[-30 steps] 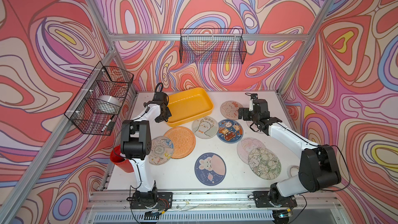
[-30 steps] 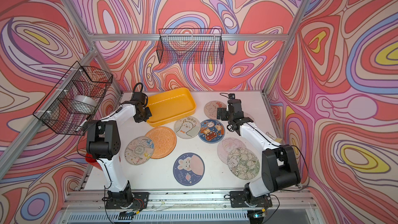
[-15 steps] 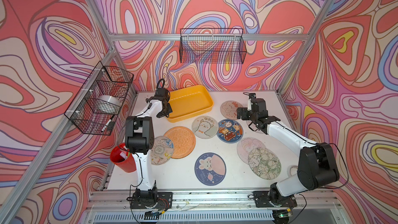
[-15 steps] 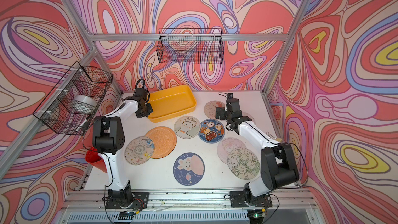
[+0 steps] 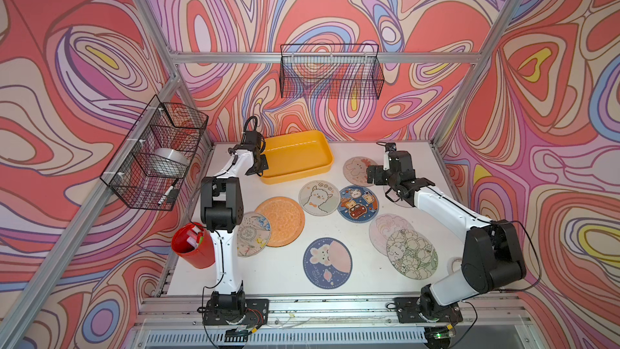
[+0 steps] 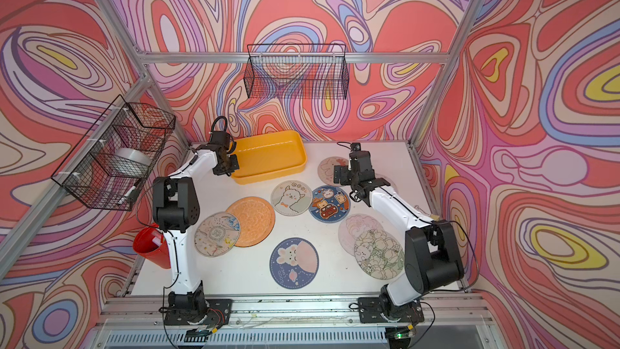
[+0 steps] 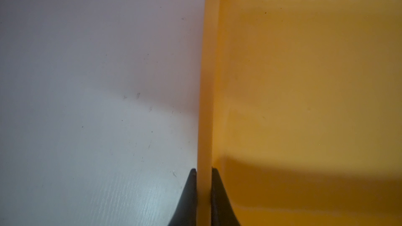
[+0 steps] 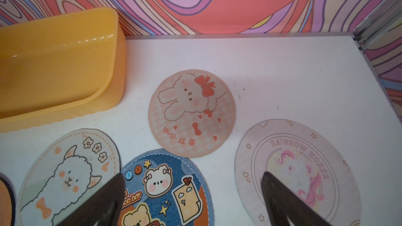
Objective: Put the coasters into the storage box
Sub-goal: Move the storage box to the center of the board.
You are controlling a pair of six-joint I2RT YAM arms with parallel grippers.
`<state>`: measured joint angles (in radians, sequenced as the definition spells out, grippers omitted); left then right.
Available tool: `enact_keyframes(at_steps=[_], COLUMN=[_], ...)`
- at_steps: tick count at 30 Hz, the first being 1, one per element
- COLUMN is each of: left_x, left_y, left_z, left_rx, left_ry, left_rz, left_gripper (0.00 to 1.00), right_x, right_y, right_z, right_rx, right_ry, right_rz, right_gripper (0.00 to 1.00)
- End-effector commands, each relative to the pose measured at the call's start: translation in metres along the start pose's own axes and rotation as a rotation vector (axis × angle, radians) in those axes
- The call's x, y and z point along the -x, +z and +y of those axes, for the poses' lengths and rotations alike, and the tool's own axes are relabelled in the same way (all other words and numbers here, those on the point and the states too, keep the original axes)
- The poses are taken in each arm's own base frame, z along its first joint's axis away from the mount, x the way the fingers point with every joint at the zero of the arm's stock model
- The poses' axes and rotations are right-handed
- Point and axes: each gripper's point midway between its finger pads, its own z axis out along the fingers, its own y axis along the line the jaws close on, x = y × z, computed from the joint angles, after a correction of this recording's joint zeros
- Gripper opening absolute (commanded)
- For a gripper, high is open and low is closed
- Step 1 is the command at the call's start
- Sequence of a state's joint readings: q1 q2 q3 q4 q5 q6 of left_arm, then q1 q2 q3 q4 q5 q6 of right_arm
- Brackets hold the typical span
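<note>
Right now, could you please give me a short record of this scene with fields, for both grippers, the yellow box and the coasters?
left gripper: shut on the storage box, pinching its side wall from both sides
right gripper: open, holding nothing, near the blue bear coaster
storage box: far left part of the table, nothing inside
coasters: nine, all lying on the table
overlap: floral coaster lies partly on a pale pink coaster
progress: nothing stored yet
</note>
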<state>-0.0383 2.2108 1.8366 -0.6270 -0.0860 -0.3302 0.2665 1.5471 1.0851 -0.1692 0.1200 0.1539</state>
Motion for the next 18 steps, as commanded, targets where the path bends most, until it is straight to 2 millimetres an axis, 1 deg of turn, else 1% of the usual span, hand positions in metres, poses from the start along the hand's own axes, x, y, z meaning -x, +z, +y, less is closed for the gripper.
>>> enact_keyframes(at_steps=[1,9,18], left_x=[-0.014,-0.016,-0.015], left_y=[0.018,0.017,0.02], left_z=[0.0,-0.004,-0.024], left_rx=[-0.001,-0.035,-0.103], left_ry=[0.062,0.071,0.072], left_rz=[0.057,0.052,0.063], left_gripper=[0.0,0.0,0.0], right_x=[0.004,0.005,0.007], right_y=[0.002,-0.002,-0.007], right_z=[0.002,0.006,0.005], right_rx=[-0.011,-0.013,-0.024], right_ry=[-0.008,-0.013,-0.015], right_rz=[0.0,-0.002,-0.009], right_gripper=[0.98,0.98,0.98])
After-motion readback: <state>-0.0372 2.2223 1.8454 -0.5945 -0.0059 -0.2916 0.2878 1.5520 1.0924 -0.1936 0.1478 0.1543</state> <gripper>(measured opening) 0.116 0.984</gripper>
